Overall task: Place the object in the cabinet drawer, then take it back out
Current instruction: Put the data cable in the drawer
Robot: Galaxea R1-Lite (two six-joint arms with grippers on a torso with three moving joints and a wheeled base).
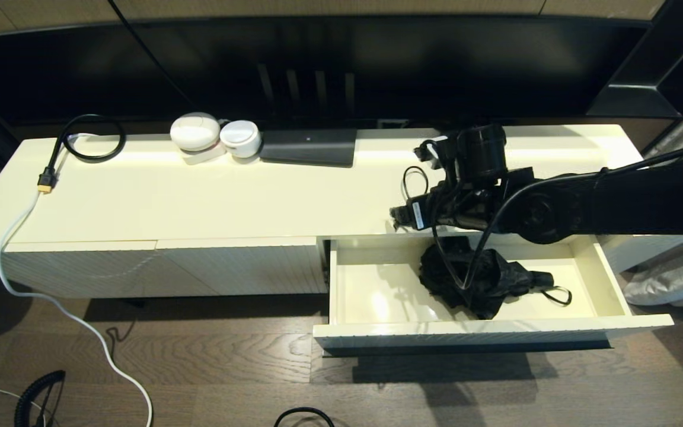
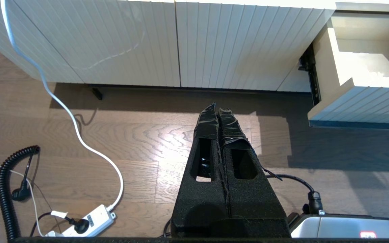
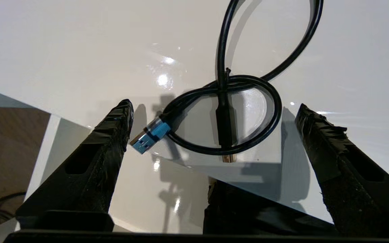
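Observation:
The cabinet drawer (image 1: 371,296) stands pulled out at the right end of the low cream cabinet (image 1: 199,196). A black folded umbrella (image 1: 484,279) lies inside it, toward its right half. My right gripper (image 1: 399,214) hovers open over the cabinet top's front edge, just above the drawer's back. Between its spread fingers (image 3: 113,135) lies a coiled black USB cable (image 3: 272,114) with a blue plug (image 3: 147,138), resting on the top. The umbrella (image 3: 248,209) shows dark below that edge. My left gripper (image 2: 219,108) is shut on nothing, parked over the floor left of the drawer front (image 2: 360,101).
On the cabinet top sit two white round devices (image 1: 214,135), a dark flat box (image 1: 309,147) and a black cable loop with a yellow plug (image 1: 89,139). A white cord (image 1: 51,296) trails to the floor, where a power strip (image 2: 89,221) and a coiled cord (image 2: 5,192) lie.

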